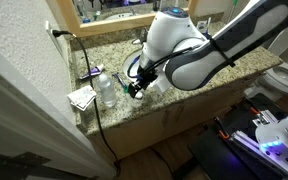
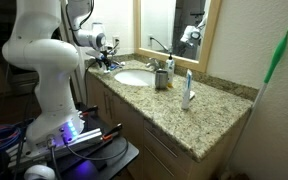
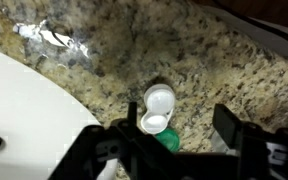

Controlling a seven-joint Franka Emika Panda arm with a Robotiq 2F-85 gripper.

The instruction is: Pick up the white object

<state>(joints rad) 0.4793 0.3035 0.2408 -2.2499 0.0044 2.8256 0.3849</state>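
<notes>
Target of the pick, a white object (image 3: 156, 108), lay on the speckled granite surface (image 3: 214, 70) just right of the white sink (image 3: 34, 110) in the wrist view. It looked like a contact lens case, with a green piece (image 3: 169, 140) touching its near side. Whether the two were one item could not be told.

Lying flat with bare stone around it, the object appeared to offer a clean approach from above. The end effector (image 3: 169, 135) hung directly over it with its jaws spread wide, one finger on each side and neither touching, so nothing was held. That straddling stance read as a line-up for a pinch across the lens case. The likely risk was the rounded plastic skidding on the smooth stone towards the sink if one finger met it first.

Farther off and to the left, a bright patch of glare sat near the basin's rim, well apart from the object and out of the fingers' path.

In an exterior view the end effector (image 1: 136, 88) was low over the surface. A clear bottle (image 1: 106, 90) stood just to its left, with a folded paper (image 1: 82, 97) beyond that and a black cable (image 1: 94, 115) trailing over the edge. The white object itself was just visible there under the fingers.
</notes>
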